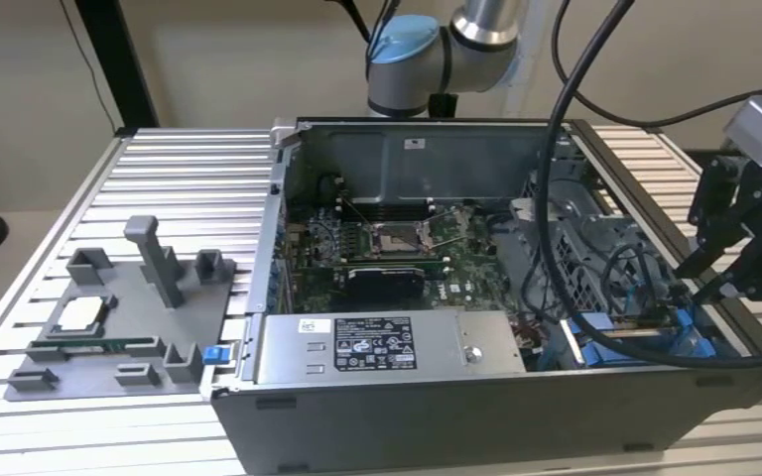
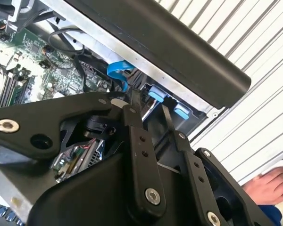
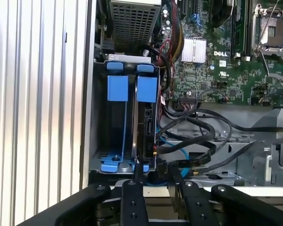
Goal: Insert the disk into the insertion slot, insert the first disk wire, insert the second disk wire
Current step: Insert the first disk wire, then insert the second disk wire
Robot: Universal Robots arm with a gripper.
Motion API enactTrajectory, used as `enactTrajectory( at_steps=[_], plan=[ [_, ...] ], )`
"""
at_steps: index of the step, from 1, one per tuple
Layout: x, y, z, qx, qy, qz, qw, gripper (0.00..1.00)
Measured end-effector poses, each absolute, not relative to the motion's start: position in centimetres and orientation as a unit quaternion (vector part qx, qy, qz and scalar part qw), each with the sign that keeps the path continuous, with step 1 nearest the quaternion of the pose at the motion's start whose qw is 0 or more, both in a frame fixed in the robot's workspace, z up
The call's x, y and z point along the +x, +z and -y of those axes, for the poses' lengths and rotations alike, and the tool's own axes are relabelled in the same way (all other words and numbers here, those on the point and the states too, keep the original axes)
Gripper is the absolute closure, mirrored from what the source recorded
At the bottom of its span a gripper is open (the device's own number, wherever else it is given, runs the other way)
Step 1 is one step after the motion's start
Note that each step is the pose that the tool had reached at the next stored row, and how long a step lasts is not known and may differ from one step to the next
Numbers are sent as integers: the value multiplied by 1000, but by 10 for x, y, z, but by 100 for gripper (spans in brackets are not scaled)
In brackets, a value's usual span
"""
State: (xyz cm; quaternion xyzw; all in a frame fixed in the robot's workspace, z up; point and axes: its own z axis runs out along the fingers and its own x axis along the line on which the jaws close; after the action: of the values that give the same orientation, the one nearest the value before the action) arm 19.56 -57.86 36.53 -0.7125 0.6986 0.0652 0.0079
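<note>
The disk (image 3: 146, 123) stands on edge in the insertion slot (image 3: 125, 58), a grey metal bay with blue rails, beside an empty blue-railed space. In the exterior view this bay (image 1: 619, 332) lies at the case's near corner on that view's right. Black wires (image 3: 198, 123) and a thin blue wire (image 3: 183, 153) run from the disk's near end. My gripper (image 3: 154, 170) hovers just off that end, open, with nothing visibly between its fingers (image 3: 134, 188). The second wrist view shows the gripper (image 2: 149, 102) by the bay's blue clips (image 2: 156, 93). From outside, the gripper (image 1: 725, 268) hangs over the case's side wall.
The open computer case (image 1: 487, 416) sits on a ribbed metal table (image 1: 183, 169). A grey labelled power-supply box (image 1: 354, 347) lies along its front, the motherboard (image 1: 395, 248) behind. A grey fixture tray (image 1: 103, 327) is at the exterior view's left. A person's hand (image 2: 269, 186) rests nearby.
</note>
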Motion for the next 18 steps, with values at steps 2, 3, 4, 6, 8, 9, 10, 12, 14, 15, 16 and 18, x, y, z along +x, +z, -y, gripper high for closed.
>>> enactTrajectory(
  at_steps=[2, 3, 4, 6, 8, 9, 10, 12, 14, 15, 16, 18],
  plan=[
    [197, 364, 578, -713, 69, -698, 4, 0],
    [198, 364, 578, -713, 71, -698, 2, 0],
    [198, 364, 578, -712, 73, -698, 0, 0],
    [199, 363, 578, -712, 77, -698, -4, 0],
    [200, 362, 578, -712, 81, -697, -8, 0],
    [200, 362, 578, -712, 83, -697, -9, 0],
    [200, 361, 577, -712, 84, -697, -11, 0],
    [201, 360, 577, -712, 87, -697, -13, 0],
    [202, 359, 577, -712, 89, -697, -15, 0],
    [203, 359, 577, -712, 91, -696, -16, 0],
    [203, 358, 577, -712, 92, -696, -16, 0],
    [204, 357, 577, -712, 94, -696, -17, 0]
  ],
)
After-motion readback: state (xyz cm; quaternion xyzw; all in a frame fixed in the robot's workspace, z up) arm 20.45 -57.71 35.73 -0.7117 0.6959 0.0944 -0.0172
